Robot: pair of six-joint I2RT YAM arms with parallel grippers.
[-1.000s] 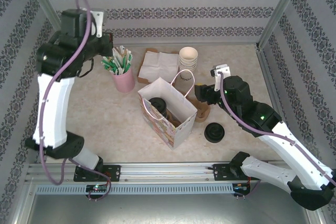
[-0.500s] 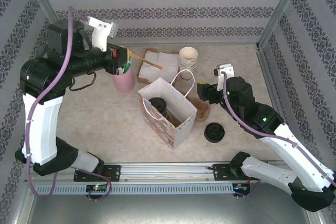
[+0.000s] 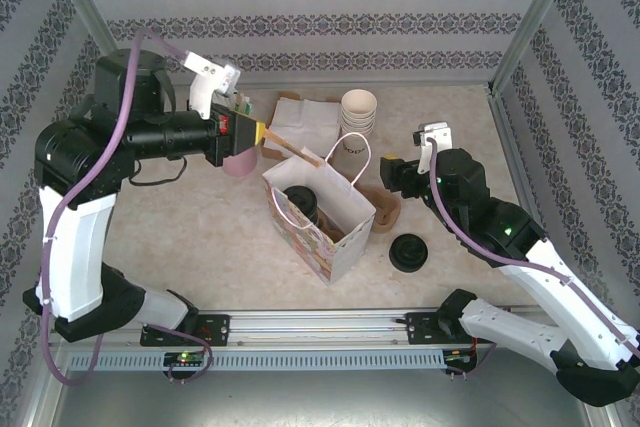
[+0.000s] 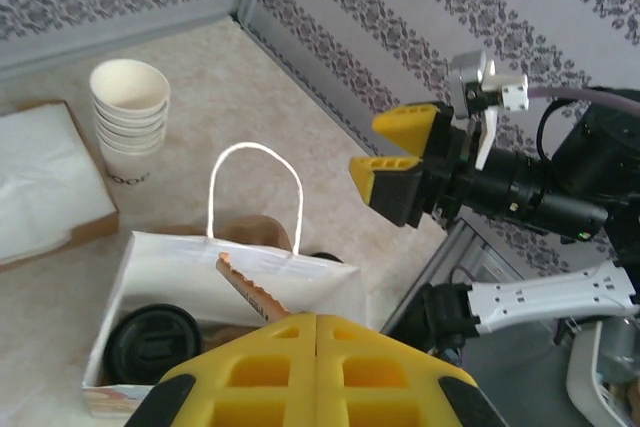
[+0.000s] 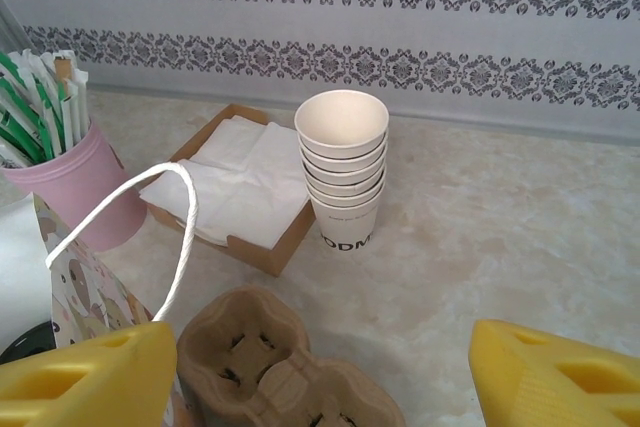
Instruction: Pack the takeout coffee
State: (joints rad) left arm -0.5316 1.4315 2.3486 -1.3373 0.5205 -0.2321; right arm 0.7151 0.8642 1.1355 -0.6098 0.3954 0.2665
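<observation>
The left gripper is clamping a brown stirrer between closed jaws and is holding it tilted, with its free tip at the rim of the open bag. The coffee is standing inside the bag, toward its left end in the top view, with its black lid facing up. The right gripper is hovering with its jaws wide apart, just right of the bag and over the carrier. A loose lid is lying near the carrier. The cup stack is standing behind the bag.
</observation>
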